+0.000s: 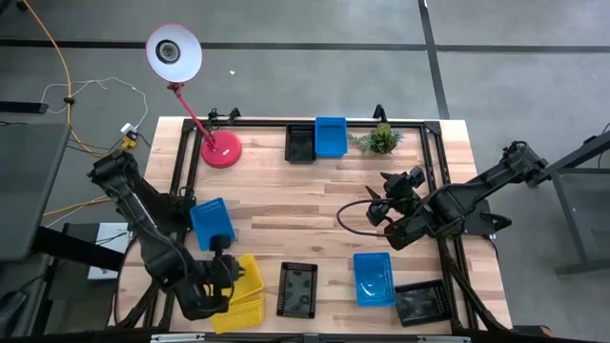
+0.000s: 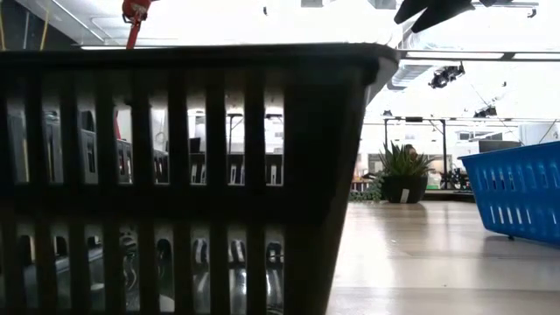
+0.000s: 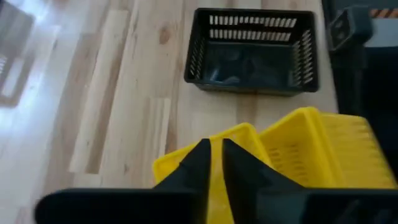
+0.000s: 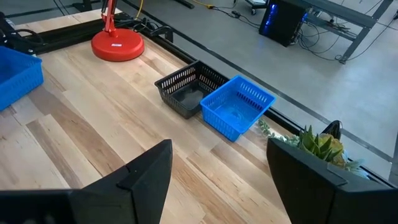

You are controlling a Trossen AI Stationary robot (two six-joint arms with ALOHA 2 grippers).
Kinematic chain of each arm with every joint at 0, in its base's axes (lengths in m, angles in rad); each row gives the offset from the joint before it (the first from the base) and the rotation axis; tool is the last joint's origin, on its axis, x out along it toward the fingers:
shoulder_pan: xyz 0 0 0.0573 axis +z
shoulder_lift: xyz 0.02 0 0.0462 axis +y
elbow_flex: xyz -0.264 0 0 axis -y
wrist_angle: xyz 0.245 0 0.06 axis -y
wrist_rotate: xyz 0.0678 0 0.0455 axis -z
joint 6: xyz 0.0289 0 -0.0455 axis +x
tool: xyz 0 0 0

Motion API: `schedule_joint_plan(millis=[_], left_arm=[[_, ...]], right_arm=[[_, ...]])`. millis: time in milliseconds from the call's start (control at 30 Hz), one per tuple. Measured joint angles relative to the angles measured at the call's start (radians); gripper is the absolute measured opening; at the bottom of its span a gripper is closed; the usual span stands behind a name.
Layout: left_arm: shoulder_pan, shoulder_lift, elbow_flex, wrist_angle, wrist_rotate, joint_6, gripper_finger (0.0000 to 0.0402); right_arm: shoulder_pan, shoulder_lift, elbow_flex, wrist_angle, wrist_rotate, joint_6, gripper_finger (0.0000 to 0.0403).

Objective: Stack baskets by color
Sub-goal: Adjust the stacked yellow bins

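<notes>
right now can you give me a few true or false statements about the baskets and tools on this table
1. The left tool sits over a yellow basket. True.
2. The right tool grips a blue basket. False: it is open and holds nothing.
3. A black basket and a blue basket stand side by side at the table's far edge. True.
4. The plant stands inside a basket. False: it stands on the table.

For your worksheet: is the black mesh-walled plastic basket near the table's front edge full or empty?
Empty: the black mesh-walled plastic basket shows only its bare floor.
</notes>
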Motion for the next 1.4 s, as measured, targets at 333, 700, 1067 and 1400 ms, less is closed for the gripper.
schedule_joint_plan(millis=[333, 700, 1067, 1400], left_arm=[[0.048, -0.015, -0.007, 0.015, 0.320, -0.155, 0.0189], [0.082, -0.014, -0.062, 0.299, 0.596, -0.218, 0.0266], [0.116, -0.010, -0.202, 0.479, 0.691, -0.236, 0.0266], [0.142, -0.010, -0.306, 0.698, 0.789, -0.229, 0.0266]], right_arm=[[0.000, 0.000, 0.000, -0.001, -0.006, 0.000, 0.0249], [0.000, 0.000, 0.000, -0.001, -0.010, -0.011, 0.0249], [0.000, 0.000, 0.000, -0.005, -0.028, -0.012, 0.0249], [0.000, 0.000, 0.000, -0.005, -0.029, -0.009, 0.0249]])
